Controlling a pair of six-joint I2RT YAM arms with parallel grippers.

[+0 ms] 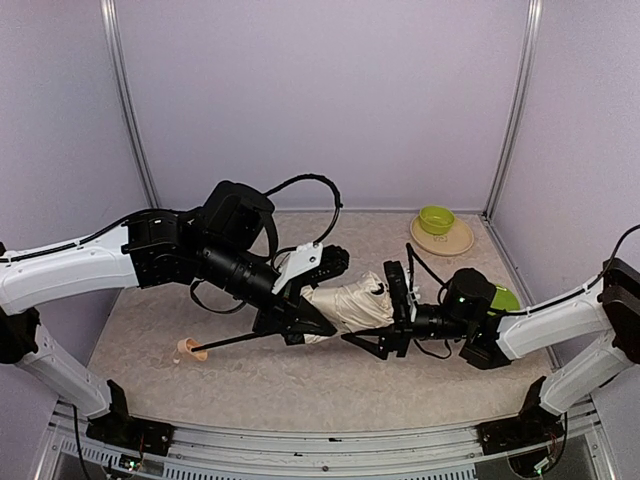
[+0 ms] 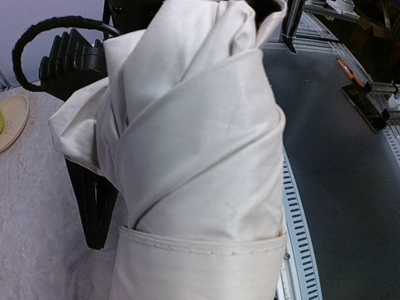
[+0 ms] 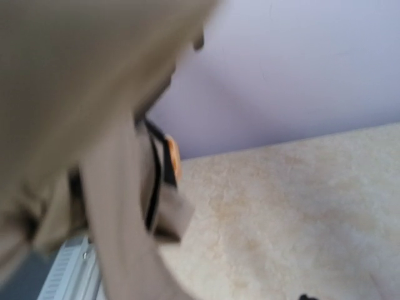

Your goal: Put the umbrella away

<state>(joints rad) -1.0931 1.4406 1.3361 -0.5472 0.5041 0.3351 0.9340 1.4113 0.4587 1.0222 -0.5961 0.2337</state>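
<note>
Blurred and right up against the lens, the cream fabric of the umbrella point(image 3: 75, 75) fills the top and left of the view, and a loose fold point(image 3: 119, 237) of it hangs down the left side. Beside that fold run a thin black band point(image 3: 152, 194) and a small orange piece point(image 3: 172, 156), both too soft to identify. To the right the mottled beige table point(image 3: 294, 212) stretches away to a plain lilac wall point(image 3: 300, 69) on the far side. A pale slotted rail point(image 3: 69, 269) shows low on the left beneath the fabric, and a tiny dark tip point(image 3: 306, 297) pokes in at the bottom edge.
</note>
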